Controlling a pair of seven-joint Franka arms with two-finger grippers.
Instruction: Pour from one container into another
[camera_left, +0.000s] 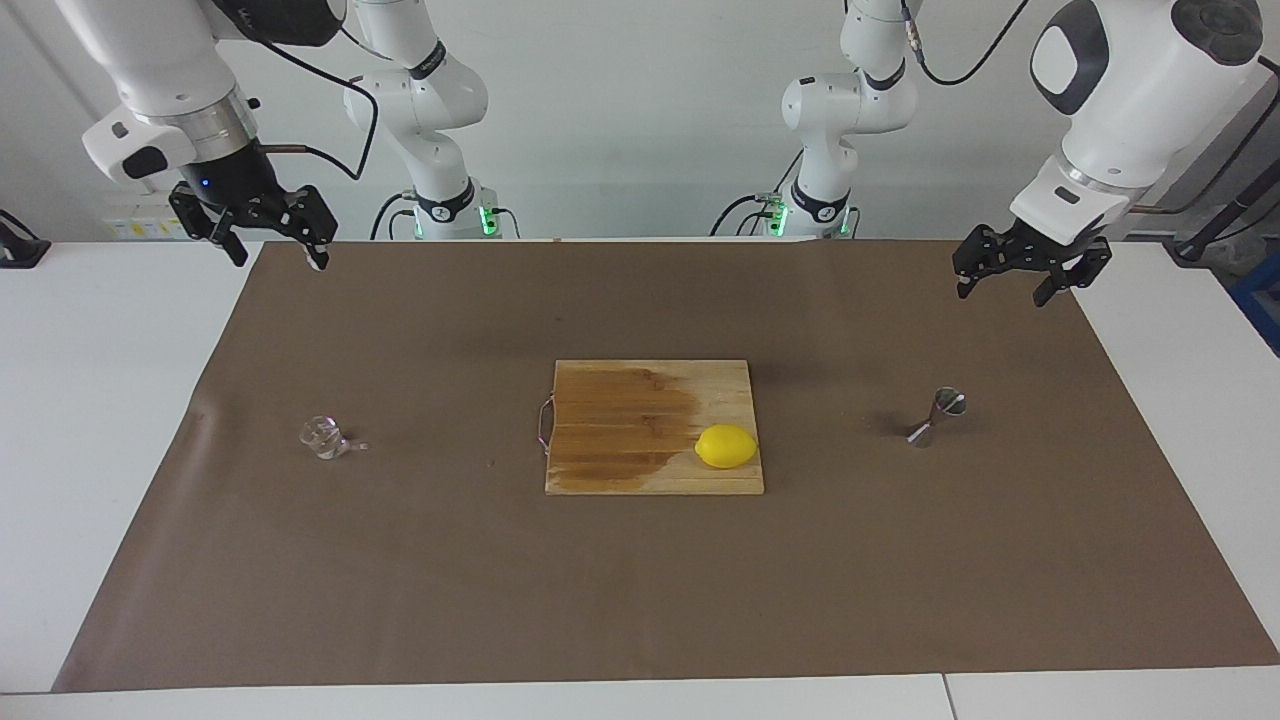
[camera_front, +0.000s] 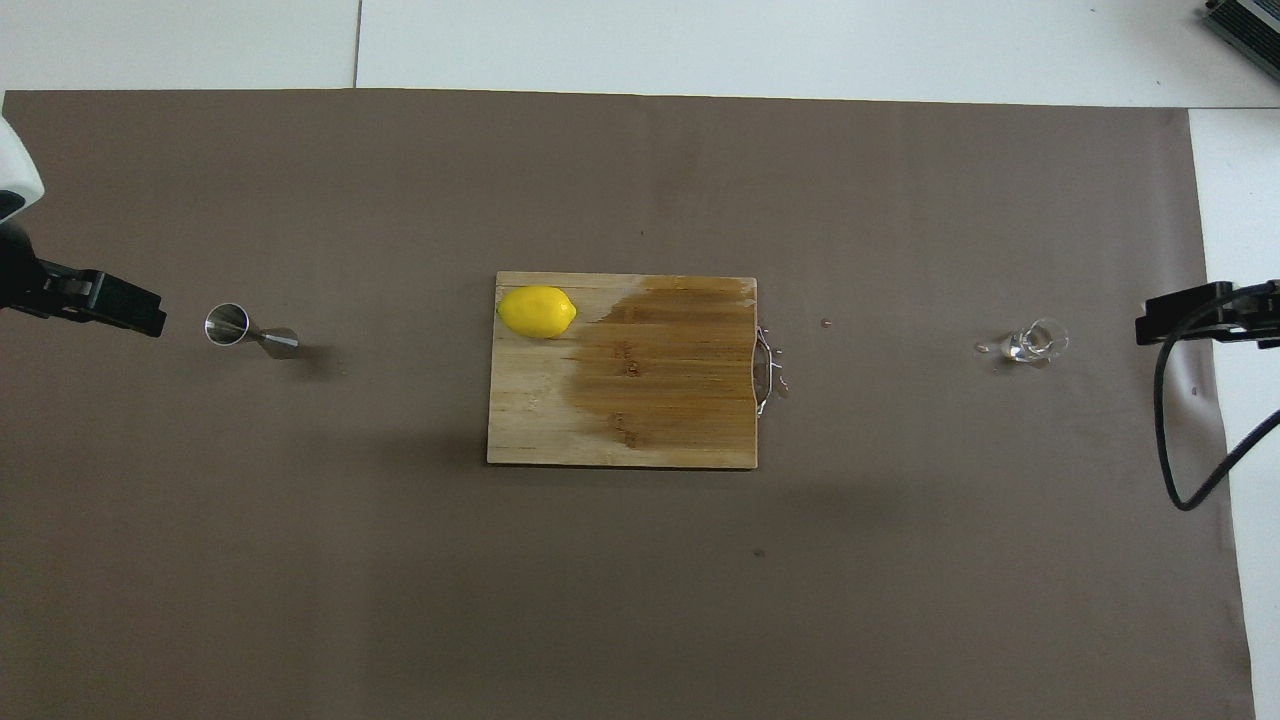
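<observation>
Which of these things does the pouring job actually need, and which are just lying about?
Needed:
glass cup
steel jigger
left gripper, open, over the mat
right gripper, open, waiting

Lying about:
lemon
cutting board
brown mat

No readable text, labels, brands or numbers anywhere, faint dark marks on the wooden cutting board too small to make out, arm casings plain white, brown paper unmarked

You get bright, even light from above; soft faint shadows fall on the matte brown paper mat. Both views are sharp, no glare, no edge distortion.
</observation>
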